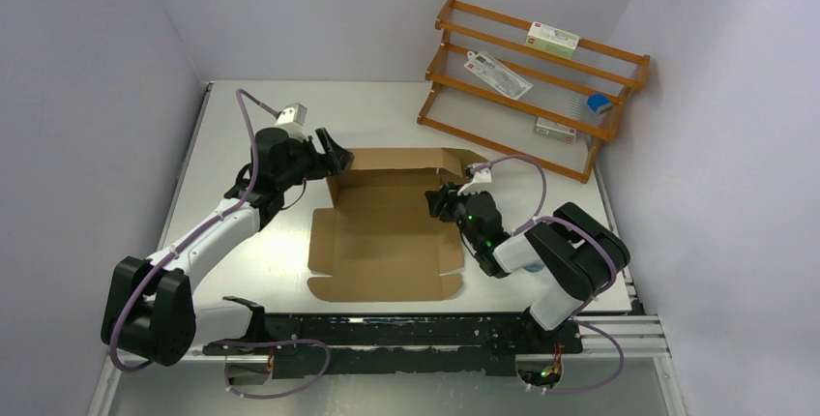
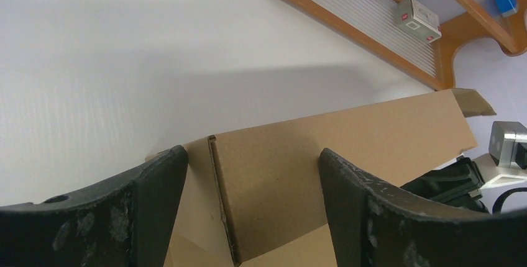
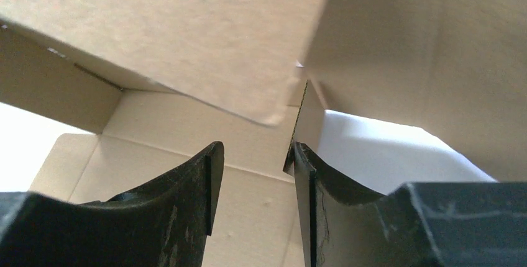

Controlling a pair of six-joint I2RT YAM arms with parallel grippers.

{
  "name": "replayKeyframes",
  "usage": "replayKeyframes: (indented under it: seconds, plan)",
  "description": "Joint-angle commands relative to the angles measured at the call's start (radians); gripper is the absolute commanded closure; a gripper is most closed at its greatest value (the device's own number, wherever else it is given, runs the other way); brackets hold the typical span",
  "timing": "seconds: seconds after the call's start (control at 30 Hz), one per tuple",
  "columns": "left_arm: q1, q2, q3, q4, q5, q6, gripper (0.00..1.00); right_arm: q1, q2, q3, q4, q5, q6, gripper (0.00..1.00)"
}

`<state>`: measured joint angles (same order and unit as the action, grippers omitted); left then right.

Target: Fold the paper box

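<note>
Paper box [image 1: 387,232] on white table [image 1: 387,111] between lilac walls [image 1: 87,68]

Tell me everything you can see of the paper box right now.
The paper box is plain brown cardboard, unmarked, on the table. Its base and near panel lie flat, with rounded tabs; the far wall stands up. The open left gripper straddles its far-left corner; the right gripper sits at the right flap, contact unclear.

Our left arm [image 1: 208,237] and right arm [image 1: 517,253] have white links, black joints, purple cables [image 1: 254,140], and scuffed black fingers [image 2: 155,205].
</note>
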<state>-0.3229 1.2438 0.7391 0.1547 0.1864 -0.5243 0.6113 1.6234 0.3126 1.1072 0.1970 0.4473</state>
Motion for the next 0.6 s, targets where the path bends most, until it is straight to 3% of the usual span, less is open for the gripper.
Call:
replayKeyframes:
  seconds: [0.0,0.27,0.43,0.57]
  plan:
    - [-0.011,-0.007,-0.001,0.016,0.041,-0.014,0.19,0.025,0.028,0.013,0.107,-0.072,-0.058,0.51]
    - [-0.011,-0.025,-0.007,0.006,0.005,-0.011,0.18,0.040,-0.002,0.000,0.088,-0.088,-0.091,0.51]
    - [-0.011,-0.038,-0.006,-0.002,-0.021,-0.007,0.18,0.041,-0.151,-0.030,-0.102,-0.040,-0.118,0.45]
    - [-0.011,-0.038,-0.001,-0.008,-0.035,-0.001,0.18,0.041,-0.335,-0.022,-0.353,-0.031,-0.136,0.39]
